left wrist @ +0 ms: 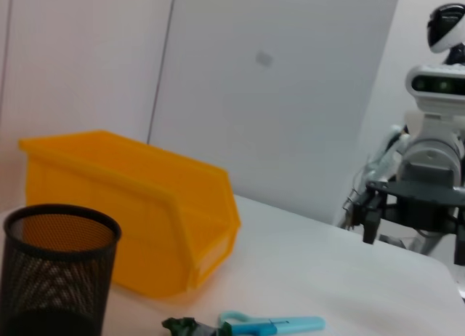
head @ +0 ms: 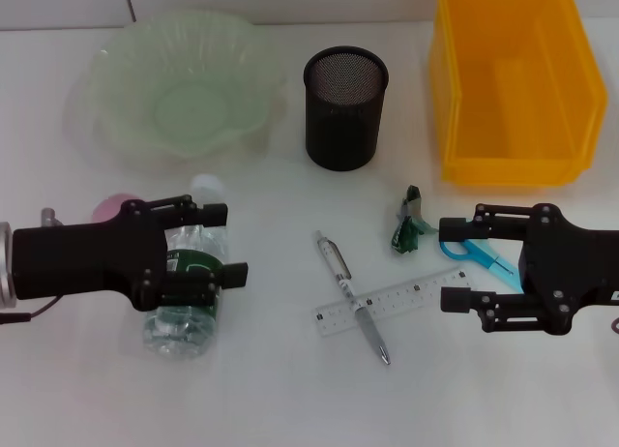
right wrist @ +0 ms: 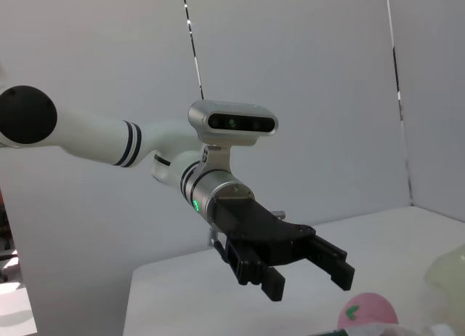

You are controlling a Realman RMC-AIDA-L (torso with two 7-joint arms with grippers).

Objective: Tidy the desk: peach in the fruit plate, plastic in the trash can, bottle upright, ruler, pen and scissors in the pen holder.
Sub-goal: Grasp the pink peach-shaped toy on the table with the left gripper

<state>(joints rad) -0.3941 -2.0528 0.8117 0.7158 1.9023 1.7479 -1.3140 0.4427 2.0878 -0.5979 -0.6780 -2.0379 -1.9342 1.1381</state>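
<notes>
Bottle (head: 188, 290) lies flat beneath the open left gripper (head: 219, 244); an off-centre grasp could roll it against the peach (head: 112, 207). Right gripper (head: 460, 262) hovers open above the scissors (head: 481, 254).

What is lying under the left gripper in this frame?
Under the left gripper lies the bottle on its side, with the peach beside it; the bottle's middle is covered.

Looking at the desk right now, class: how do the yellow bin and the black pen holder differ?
The yellow bin is a long box with solid plastic walls; the pen holder is a round cup of black wire mesh. The bin is clearly larger and stands at the desk's right; the pen holder stands in the middle, between it and the green plate. Both stand upright, open-topped and look empty.
</notes>
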